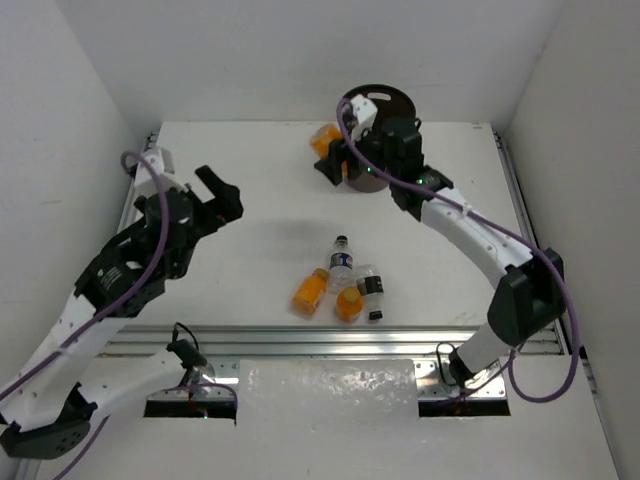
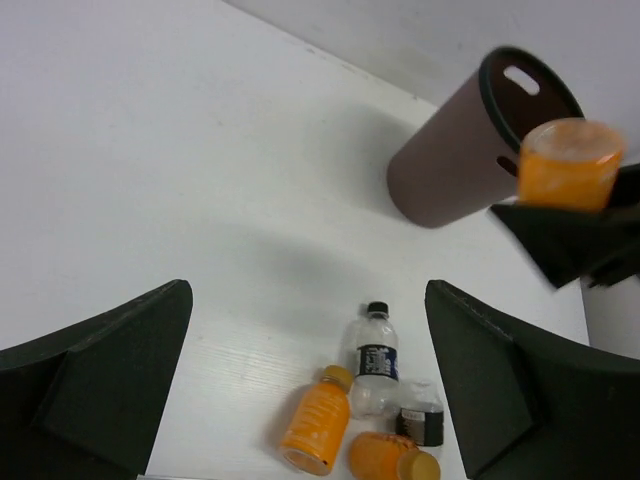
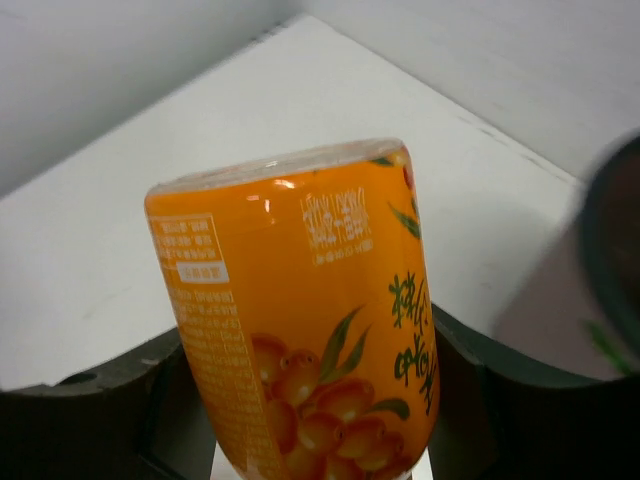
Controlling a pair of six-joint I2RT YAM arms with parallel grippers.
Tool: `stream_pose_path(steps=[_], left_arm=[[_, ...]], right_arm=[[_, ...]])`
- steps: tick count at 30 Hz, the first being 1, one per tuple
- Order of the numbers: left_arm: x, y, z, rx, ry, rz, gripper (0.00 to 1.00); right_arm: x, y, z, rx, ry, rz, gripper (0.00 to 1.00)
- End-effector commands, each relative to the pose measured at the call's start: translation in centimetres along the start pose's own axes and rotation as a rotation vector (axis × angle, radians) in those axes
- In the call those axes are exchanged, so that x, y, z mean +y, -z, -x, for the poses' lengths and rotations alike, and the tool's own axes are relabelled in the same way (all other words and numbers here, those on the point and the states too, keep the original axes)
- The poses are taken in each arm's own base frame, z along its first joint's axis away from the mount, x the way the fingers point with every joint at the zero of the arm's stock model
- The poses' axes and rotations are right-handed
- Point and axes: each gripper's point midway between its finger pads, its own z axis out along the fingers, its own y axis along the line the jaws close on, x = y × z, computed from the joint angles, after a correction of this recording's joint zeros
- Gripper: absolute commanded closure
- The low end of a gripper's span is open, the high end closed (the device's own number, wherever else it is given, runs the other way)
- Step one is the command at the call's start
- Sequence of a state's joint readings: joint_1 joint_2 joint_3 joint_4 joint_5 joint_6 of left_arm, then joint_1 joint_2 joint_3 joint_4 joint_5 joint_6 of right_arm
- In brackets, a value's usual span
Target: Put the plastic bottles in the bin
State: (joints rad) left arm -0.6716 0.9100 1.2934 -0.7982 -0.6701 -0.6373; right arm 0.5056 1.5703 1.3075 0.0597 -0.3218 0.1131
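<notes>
Pinched in my right gripper (image 3: 305, 420), an orange plastic bottle (image 3: 300, 300) hung just beside the rim of the tall round dark brown plastic bin (image 2: 450, 170); my left gripper (image 1: 222, 195) stood spread wide.

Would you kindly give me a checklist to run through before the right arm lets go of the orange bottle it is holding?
1. Grip: right gripper shut on the orange bottle: ok.
2. Bottle above the opening of the bin: it looks beside the rim, not over it: not ok.
3. Bin upright: ok.
4. Left gripper open and well apart from the bin: ok.
5. Room inside the bin: cannot tell.
6. Four other bottles lying away from the bin: ok.
</notes>
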Motion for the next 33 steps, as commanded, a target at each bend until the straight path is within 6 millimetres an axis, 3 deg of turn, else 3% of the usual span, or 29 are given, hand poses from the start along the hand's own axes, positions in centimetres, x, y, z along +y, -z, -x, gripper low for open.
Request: stream_pose_path(steps=[1, 6, 7, 8, 9, 11, 12, 16, 19, 22, 23, 24, 25, 26, 27, 28, 29, 30, 31, 32, 33], left_arm=[[3.5, -1.1, -2.6, 0.026, -0.123, 0.130, 0.00], [4.4, -2.2, -7.3, 0.141, -0.201, 0.118, 0.00], [4.4, -2.6, -8.5, 0.163, -0.208, 0.102, 0.00], [3.8, -2.4, -9.4, 0.200, -0.214, 0.052, 0.00], [3.4, -2.7, -10.5, 0.220, -0.224, 0.014, 0.00], [2.4, -2.6, -12.6, 0.291, -0.284, -0.084, 0.00], [2.6, -2.8, -13.7, 0.317, -0.302, -0.094, 0.01], [2.2, -3.0, -16.2, 0.399, -0.343, -0.146, 0.00], [0.3, -2.3, -17.2, 0.441, -0.333, -0.267, 0.00], [-1.8, -1.6, -18.1, 0.474, -0.310, -0.397, 0.00], [-2.4, -1.7, -18.2, 0.475, -0.303, -0.420, 0.00], [-2.8, -1.5, -18.6, 0.490, -0.295, -0.443, 0.00], [-2.9, -1.7, -19.0, 0.505, -0.295, -0.441, 0.00], [-3.2, -1.8, -19.2, 0.514, -0.293, -0.447, 0.00], [-3.4, -2.1, -19.9, 0.542, -0.297, -0.443, 0.01], [-3.4, -2.3, -20.5, 0.559, -0.298, -0.434, 0.01], [-3.5, -2.4, -20.8, 0.574, -0.297, -0.426, 0.01], [-3.3, -2.9, -21.9, 0.605, -0.301, -0.396, 0.01], [-3.4, -3.2, -22.3, 0.615, -0.303, -0.388, 0.02], [-3.7, -3.2, -22.8, 0.628, -0.310, -0.393, 0.02], [-3.8, -3.5, -23.9, 0.656, -0.318, -0.394, 0.02]], right_arm=[[-6.9, -0.9, 3.8, -0.023, -0.077, -0.219, 0.77], [-14.0, -3.4, 4.8, 0.021, -0.004, -0.420, 0.76], [-15.5, -3.1, 7.0, -0.002, 0.013, -0.477, 0.76], [-17.3, -4.3, 5.2, 0.040, 0.015, -0.509, 0.74], [-18.2, -4.2, 7.0, 0.007, 0.030, -0.542, 0.72], [-20.0, -4.9, 6.0, 0.023, 0.050, -0.592, 0.67], [-20.4, -4.8, 6.8, 0.003, 0.063, -0.609, 0.61], [-21.7, -4.5, 7.2, -0.001, 0.078, -0.683, 0.06], [-22.0, -3.8, 8.5, -0.007, 0.118, -0.705, 0.01], [-21.5, -2.1, 10.2, -0.022, 0.101, -0.720, 0.01], [-20.9, -1.6, 9.5, 0.014, 0.086, -0.710, 0.01], [-19.6, 0.0, 11.2, -0.016, 0.051, -0.696, 0.01], [-18.5, 0.7, 11.3, -0.020, 0.000, -0.670, 0.01], [-16.8, 0.6, 8.3, 0.058, -0.041, -0.600, 0.01], [-14.4, 2.2, 7.2, 0.081, -0.089, -0.553, 0.01], [-12.8, 3.6, 9.8, 0.021, -0.093, -0.518, 0.01], [-11.0, 3.4, 5.5, 0.107, -0.132, -0.446, 0.01], [-9.0, 5.9, 7.1, 0.047, -0.159, -0.409, 0.01], [-7.8, 6.0, 1.6, 0.139, -0.201, -0.373, 0.01], [-6.3, 6.3, 1.3, 0.104, -0.212, -0.312, 0.01], [-4.9, 8.0, 2.1, 0.055, -0.222, -0.290, 0.01]])
